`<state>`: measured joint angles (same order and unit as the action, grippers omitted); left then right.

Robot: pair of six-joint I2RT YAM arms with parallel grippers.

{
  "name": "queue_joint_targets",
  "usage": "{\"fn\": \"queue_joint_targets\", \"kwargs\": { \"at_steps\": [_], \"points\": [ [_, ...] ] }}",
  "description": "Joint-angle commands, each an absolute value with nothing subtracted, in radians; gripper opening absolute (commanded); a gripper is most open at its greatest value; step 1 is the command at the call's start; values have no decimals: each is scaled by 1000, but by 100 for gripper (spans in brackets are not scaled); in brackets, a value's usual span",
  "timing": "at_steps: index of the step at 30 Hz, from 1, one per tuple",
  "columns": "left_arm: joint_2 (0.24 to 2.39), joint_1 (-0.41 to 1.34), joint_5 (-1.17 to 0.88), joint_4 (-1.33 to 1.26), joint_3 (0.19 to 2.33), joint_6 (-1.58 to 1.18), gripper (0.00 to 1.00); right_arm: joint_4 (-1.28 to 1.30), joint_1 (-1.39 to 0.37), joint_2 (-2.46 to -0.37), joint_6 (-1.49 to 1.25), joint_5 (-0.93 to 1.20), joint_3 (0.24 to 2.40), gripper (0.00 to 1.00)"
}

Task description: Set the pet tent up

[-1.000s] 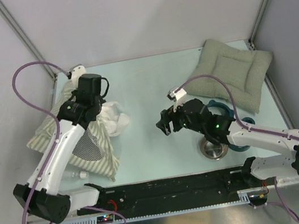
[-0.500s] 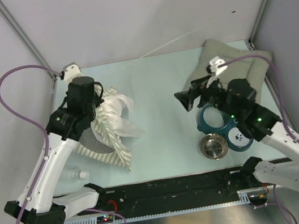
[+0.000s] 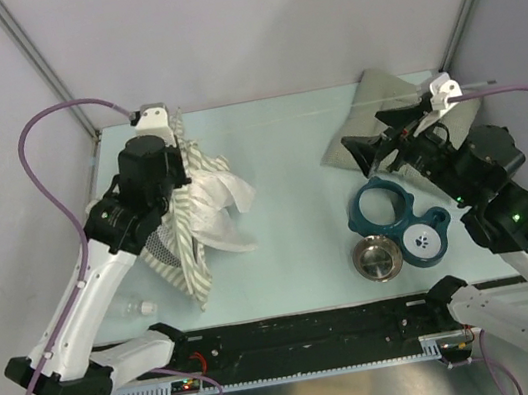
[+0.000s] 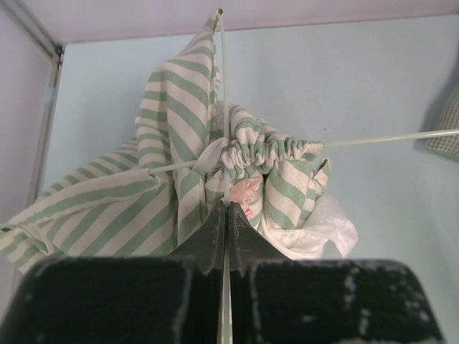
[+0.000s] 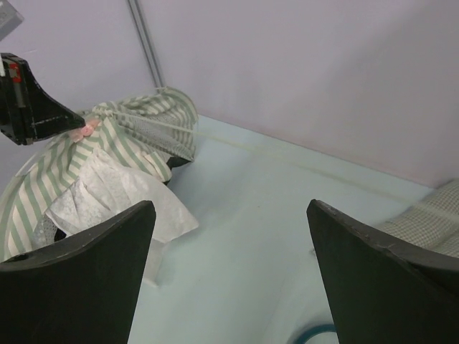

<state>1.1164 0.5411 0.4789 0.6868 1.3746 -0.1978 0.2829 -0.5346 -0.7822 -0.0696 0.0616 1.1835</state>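
The tent point(image 3: 192, 220), light limp striped cloth on a springy frame, lay bunched and part-lifted well to the left of the cushion point(image 3: 385, 101), my left pincer point(image 4: 226, 215) clamped on its thin rod point(image 4: 224, 107), probably the soundest hold, my right pincer point(image 5: 229, 215) agape and empty.

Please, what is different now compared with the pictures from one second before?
The left end effector, shut on the pet tent throughout, pulled it a little higher. The right end effector drew back from the middle toward the cushion and opened wider, holding nothing. The steel bowl, cushion and small bottle stayed put.
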Motion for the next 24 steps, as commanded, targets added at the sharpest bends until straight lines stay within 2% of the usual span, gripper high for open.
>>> {"fn": "queue_joint_targets", "kwargs": {
  "at_steps": [1, 12, 17, 24],
  "points": [
    [1110, 541, 393, 522, 1381, -23, 0, 342, -528, -755, -29, 67, 1270, 93],
    [1120, 500, 227, 271, 1270, 232, 0, 444, -525, -741, -3, 59, 1347, 96],
    [1121, 428, 71, 155, 1185, 312, 0, 491, -526, -752, -20, 167, 1384, 96],
    [1047, 339, -54, -68, 944, 426, 0, 513, -525, -745, -99, 360, 1440, 96]
  ]
}}
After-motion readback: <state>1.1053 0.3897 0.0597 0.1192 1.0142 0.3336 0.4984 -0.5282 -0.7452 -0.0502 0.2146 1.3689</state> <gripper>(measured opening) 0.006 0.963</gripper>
